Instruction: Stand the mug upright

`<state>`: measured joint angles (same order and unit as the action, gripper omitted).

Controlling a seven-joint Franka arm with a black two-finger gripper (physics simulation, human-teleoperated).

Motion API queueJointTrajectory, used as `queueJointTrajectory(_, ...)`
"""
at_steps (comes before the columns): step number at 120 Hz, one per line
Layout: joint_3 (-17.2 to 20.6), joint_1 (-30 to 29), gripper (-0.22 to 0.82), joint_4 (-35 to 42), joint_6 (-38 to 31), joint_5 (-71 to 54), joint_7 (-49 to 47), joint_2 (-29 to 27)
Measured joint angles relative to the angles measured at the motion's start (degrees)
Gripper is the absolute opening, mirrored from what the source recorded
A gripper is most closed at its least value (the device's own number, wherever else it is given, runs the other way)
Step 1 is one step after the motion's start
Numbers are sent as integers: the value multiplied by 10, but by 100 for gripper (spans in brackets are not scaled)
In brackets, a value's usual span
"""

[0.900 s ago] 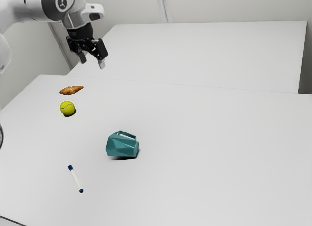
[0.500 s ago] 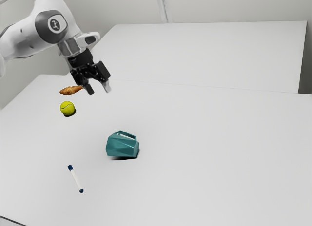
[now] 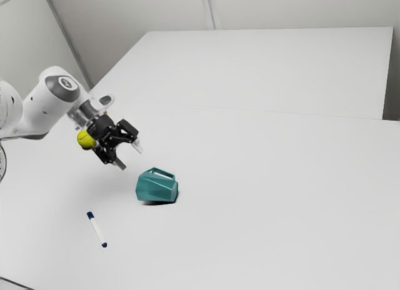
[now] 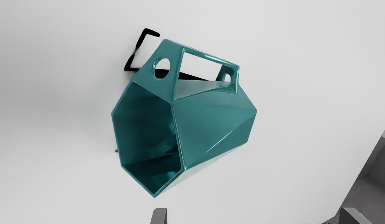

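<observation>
Teal, glossy, faceted mug [image 3: 156, 189] down on its side on smooth white bench [image 3: 269, 196], so not upright. Handle [image 4: 211, 57] along the upper side in exterior view; wide open mouth [image 4: 149, 137] and dark teal inside visible in wrist view. Black angular shadow [image 4: 139, 43] on bench beside handle.

Black fingers [image 3: 119, 164] of white robot arm [image 3: 50, 109] spread wide, tips apart from mug. In exterior view, above bench, near mug, toward the exterior view's left of it, tilted. In wrist view, mug out ahead of fingers [image 4: 159, 217], more in line with one than the other; dark grey surface [image 4: 373, 174] past bench edge, behind the other.

Also on bench: yellow-green tennis ball [image 3: 85, 139], partly hidden by hand; slim white marker with dark blue ends [image 3: 97, 229], well apart from ball.
</observation>
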<state>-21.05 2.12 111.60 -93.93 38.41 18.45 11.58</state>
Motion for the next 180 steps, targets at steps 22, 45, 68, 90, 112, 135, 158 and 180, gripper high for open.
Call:
queueJointTrajectory(22,5,-9,60,7,-8,18,36,40)
queueJointTrajectory(45,10,-18,60,7,-21,38,75,73)
queueJointTrajectory(68,25,-18,60,11,-28,68,105,91)
queueJointTrajectory(90,32,-18,55,21,-31,90,126,89)
queueJointTrajectory(112,37,-18,36,26,-30,108,140,79)
queueJointTrajectory(135,38,-18,16,26,-28,113,151,73)
queueJointTrajectory(158,46,-17,1,24,-28,116,156,68)
queueJointTrajectory(180,52,-18,-10,22,-29,121,160,67)
